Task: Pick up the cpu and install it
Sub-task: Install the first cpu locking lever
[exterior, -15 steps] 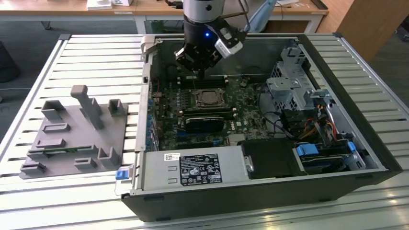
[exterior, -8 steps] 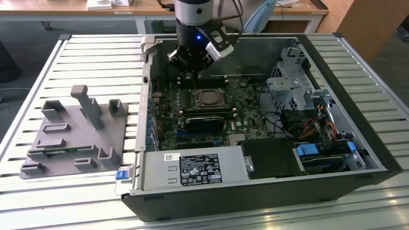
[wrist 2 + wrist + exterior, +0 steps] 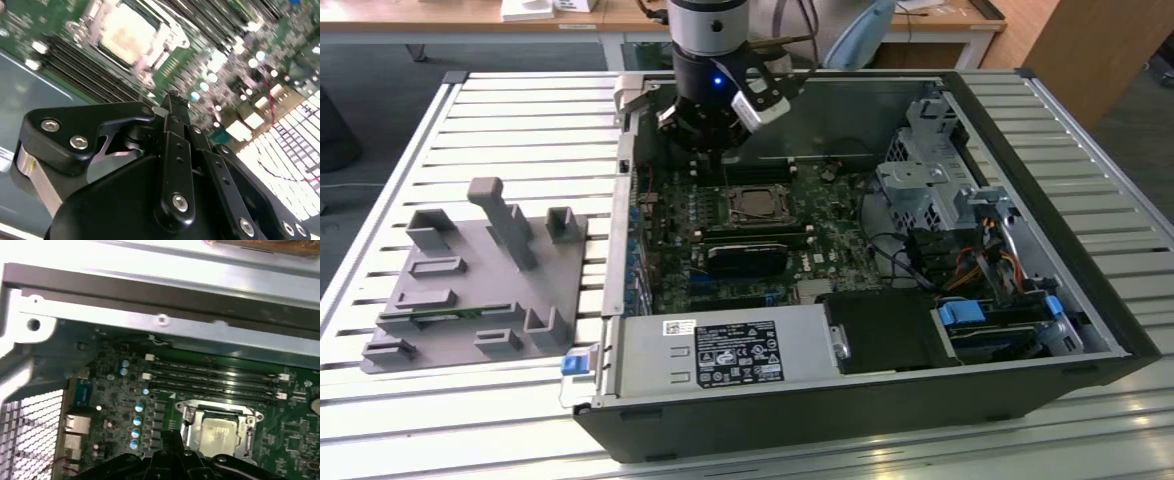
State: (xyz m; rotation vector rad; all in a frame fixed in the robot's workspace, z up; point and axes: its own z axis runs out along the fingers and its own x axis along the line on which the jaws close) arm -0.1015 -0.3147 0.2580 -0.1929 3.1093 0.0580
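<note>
Counting what lay in sight, there was one cpu [image 3: 755,204], one open computer case [image 3: 1014,330] and one grey fixture tray [image 3: 447,320]. The cpu sat flat inside its socket frame [image 3: 186,416] on the motherboard [image 3: 821,235] — its pale metal top showed in both wrist views [image 3: 127,31] [image 3: 219,432]. The gripper [image 3: 707,150] hung inside the case above the board, near the cpu but apart from it, on the side toward the case's far wall. Its fingers [image 3: 172,117] looked drawn together with nothing between them. Four dark memory slots [image 3: 215,380] lay between the socket and the case wall. The tray — on the slatted table [image 3: 520,120] at the exterior view's left — held a thin green stick [image 3: 447,316].
</note>
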